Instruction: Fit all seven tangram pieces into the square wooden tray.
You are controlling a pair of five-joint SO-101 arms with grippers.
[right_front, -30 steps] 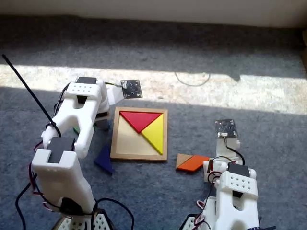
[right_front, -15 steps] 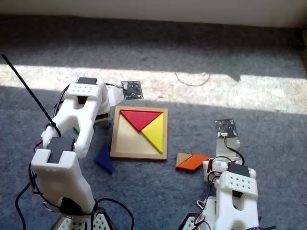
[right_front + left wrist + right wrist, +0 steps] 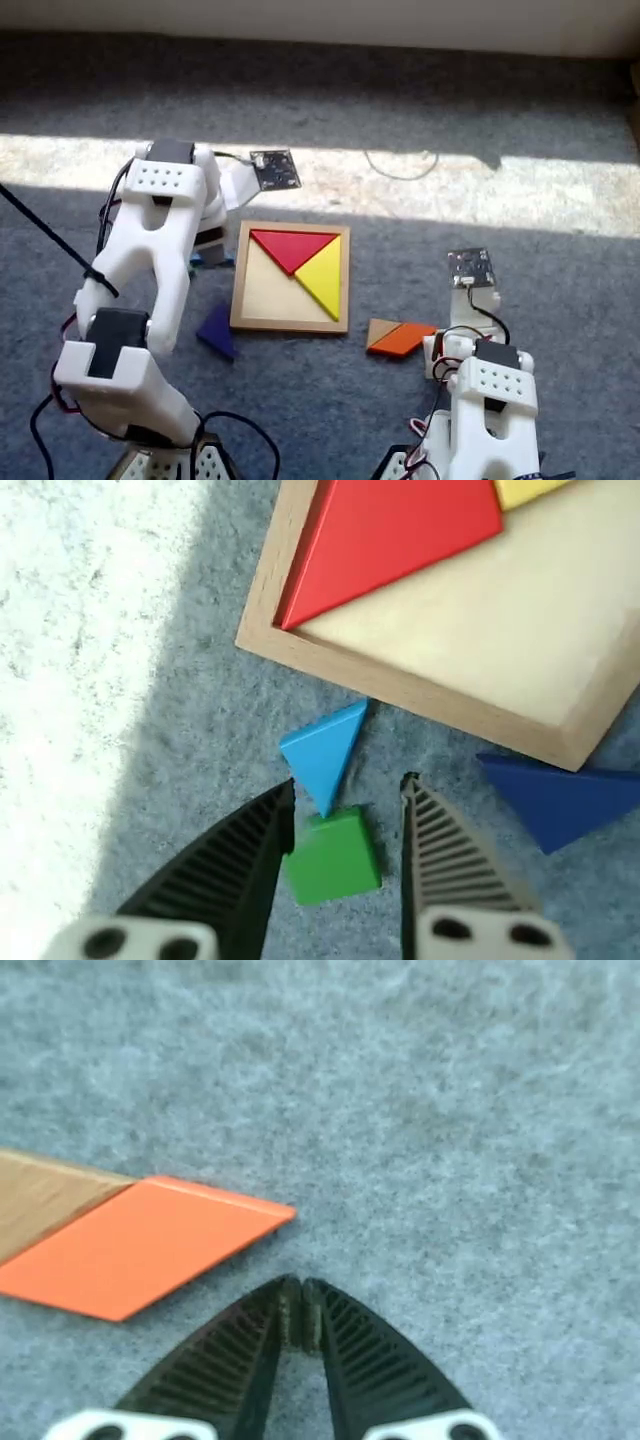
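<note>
Straddling the green square (image 3: 332, 856), the left gripper (image 3: 349, 785) is held open w/ nothing clamped. The square is seen btwn the two jaws, and the tip of the light blue triangle (image 3: 325, 750) touches its corner just ahead of them. The right gripper (image 3: 301, 1305) is closed on nothing, jaws pressed together, near the orange parallelogram (image 3: 130, 1250), which lies edge to edge w/ a tan triangle (image 3: 40, 1200). The square wooden tray (image 3: 290, 325) lies btwn the arms. Only the red triangle (image 3: 290, 247) and yellow triangle (image 3: 325, 280) are seated in it, so 2 of 7 are judged done. A dark blue triangle (image 3: 217, 328) is left just beside the tray's corner on the left arm's side.

Risks: if the jaws are closed as they stand, the light blue tip could be caught along w/ the green square, and both pcs twisted or dragged. The thin square may be pinched at a corner rather than on flat sides and flipped out. The tray rim is near, so it could be nudged and the seated pcs shifted.

Surface: grey-blue carpet (image 3: 550, 300), soft pile, so thin pcs are prob. harder to get under. A bright sun band (image 3: 520, 190) is cast across it, and a thin cable loop (image 3: 400, 165) lies there. A pale wall base (image 3: 300, 20) is seen at the far edge
</note>
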